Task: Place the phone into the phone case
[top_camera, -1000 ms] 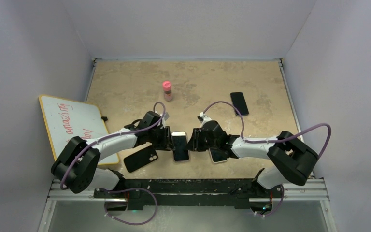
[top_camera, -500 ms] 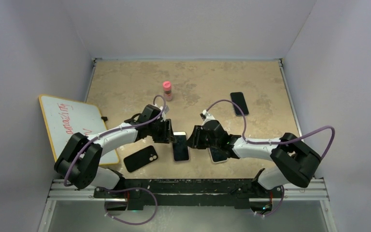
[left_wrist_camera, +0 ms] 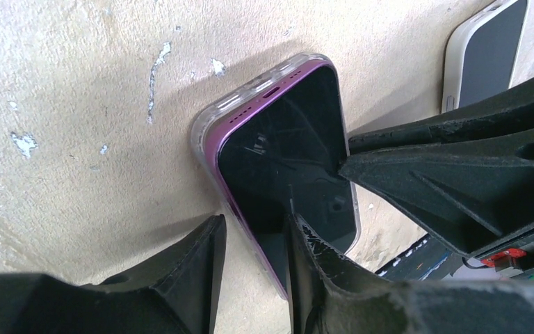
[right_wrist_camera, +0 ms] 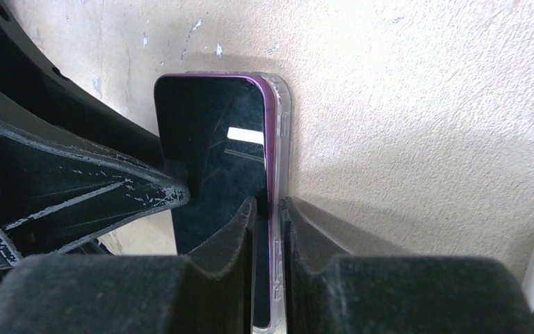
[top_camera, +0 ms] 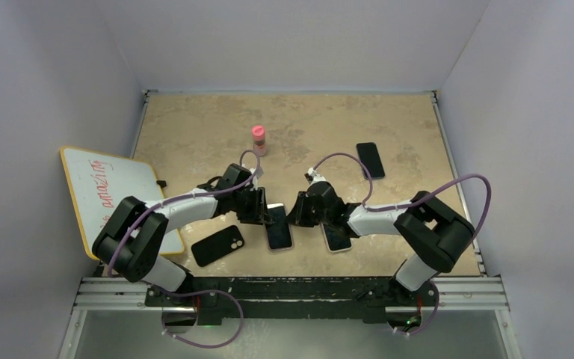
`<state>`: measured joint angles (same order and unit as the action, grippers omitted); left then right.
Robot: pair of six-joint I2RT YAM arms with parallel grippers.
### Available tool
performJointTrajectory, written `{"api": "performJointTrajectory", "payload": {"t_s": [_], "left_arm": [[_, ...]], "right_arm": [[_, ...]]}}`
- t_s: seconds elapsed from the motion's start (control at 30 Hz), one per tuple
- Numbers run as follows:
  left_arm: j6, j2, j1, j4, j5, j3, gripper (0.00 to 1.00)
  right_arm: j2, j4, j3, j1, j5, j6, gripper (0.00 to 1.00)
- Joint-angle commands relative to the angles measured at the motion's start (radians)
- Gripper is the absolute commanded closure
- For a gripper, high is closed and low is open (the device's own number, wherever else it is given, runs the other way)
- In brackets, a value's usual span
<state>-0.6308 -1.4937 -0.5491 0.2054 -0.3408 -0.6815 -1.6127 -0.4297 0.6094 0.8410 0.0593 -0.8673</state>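
A purple phone [top_camera: 279, 226] lies screen up in a clear case [left_wrist_camera: 205, 129] at the table's near middle. It also shows in the left wrist view [left_wrist_camera: 285, 146] and the right wrist view [right_wrist_camera: 212, 139]. My left gripper [top_camera: 263, 213] is at its left side. In the left wrist view this gripper [left_wrist_camera: 254, 243] is open and straddles the phone's edge, one finger on the table and one on the screen. My right gripper [top_camera: 293, 217] is at the right side. In the right wrist view it [right_wrist_camera: 268, 209] is shut on the phone's right edge together with the case wall [right_wrist_camera: 281, 118].
A black phone case [top_camera: 217, 245] with camera holes lies left of the phone. A white-edged phone [top_camera: 336, 238] lies under my right forearm. Another black phone [top_camera: 370, 159] lies far right. A pink bottle [top_camera: 258, 140] stands behind. A whiteboard [top_camera: 112, 191] leans over the left edge.
Both grippers have shifted slightly along the phone toward its far end. The right arm's elbow has swung in toward the middle. The phone has stayed in place.
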Motion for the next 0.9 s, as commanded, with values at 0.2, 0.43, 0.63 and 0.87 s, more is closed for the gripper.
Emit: {"api": "performJointTrajectory", "payload": {"t_s": [0.2, 0.43, 0.63, 0.87], "left_arm": [[0.023, -0.01, 0.005, 0.01, -0.006, 0.001, 0.66], [0.029, 0.044, 0.006, 0.022, -0.021, 0.051, 0.7], [0.017, 0.049, 0.008, 0.007, -0.05, 0.079, 0.73], [-0.026, 0.079, 0.01, -0.047, -0.136, 0.112, 0.73]], "right_arm": [[-0.045, -0.076, -0.018, 0.004, 0.032, -0.018, 0.73], [-0.031, -0.132, -0.075, 0.004, 0.096, -0.072, 0.53], [-0.053, -0.258, -0.115, 0.003, 0.178, -0.146, 0.44], [-0.047, -0.53, -0.168, -0.024, 0.29, -0.27, 0.42]]}}
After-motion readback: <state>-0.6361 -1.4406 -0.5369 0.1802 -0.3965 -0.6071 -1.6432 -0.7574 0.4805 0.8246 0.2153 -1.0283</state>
